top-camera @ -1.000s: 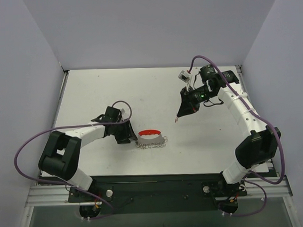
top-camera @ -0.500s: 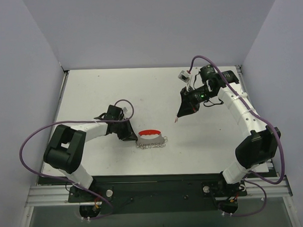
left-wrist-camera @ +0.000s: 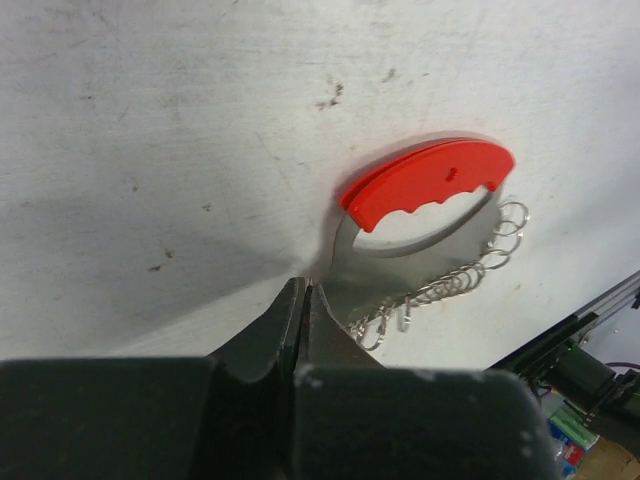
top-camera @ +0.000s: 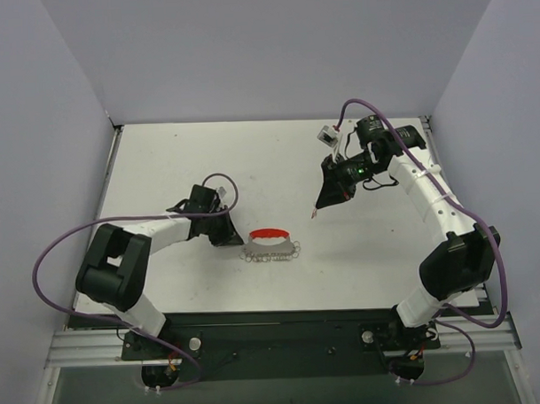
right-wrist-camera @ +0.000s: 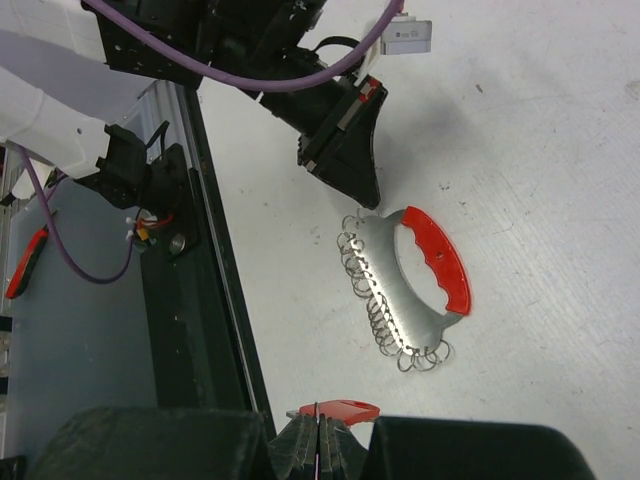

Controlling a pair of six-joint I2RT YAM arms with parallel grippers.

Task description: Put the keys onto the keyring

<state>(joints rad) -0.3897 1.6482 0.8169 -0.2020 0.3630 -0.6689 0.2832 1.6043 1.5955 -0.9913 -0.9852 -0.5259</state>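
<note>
The keyring (top-camera: 271, 245) lies on the white table: a silver plate (left-wrist-camera: 400, 268) with a red curved handle (left-wrist-camera: 430, 180) and several wire rings (right-wrist-camera: 375, 300) along its lower edge. My left gripper (top-camera: 239, 242) lies low at its left end. Its jaws (left-wrist-camera: 303, 288) are pressed together on the plate's pointed corner. My right gripper (top-camera: 315, 211) hangs above the table, up and right of the keyring. It is shut (right-wrist-camera: 318, 418) on a small red-headed key (right-wrist-camera: 345, 408). The keyring (right-wrist-camera: 405, 285) shows whole in the right wrist view.
The table's black front rail (right-wrist-camera: 205, 300) runs close below the keyring. A white connector box (top-camera: 328, 135) hangs off the right arm's cable. Grey walls stand on the left, back and right.
The left gripper has closed at the keyring's left corner. The keyring has shifted slightly right and away from the front rail. The right arm has not moved.
</note>
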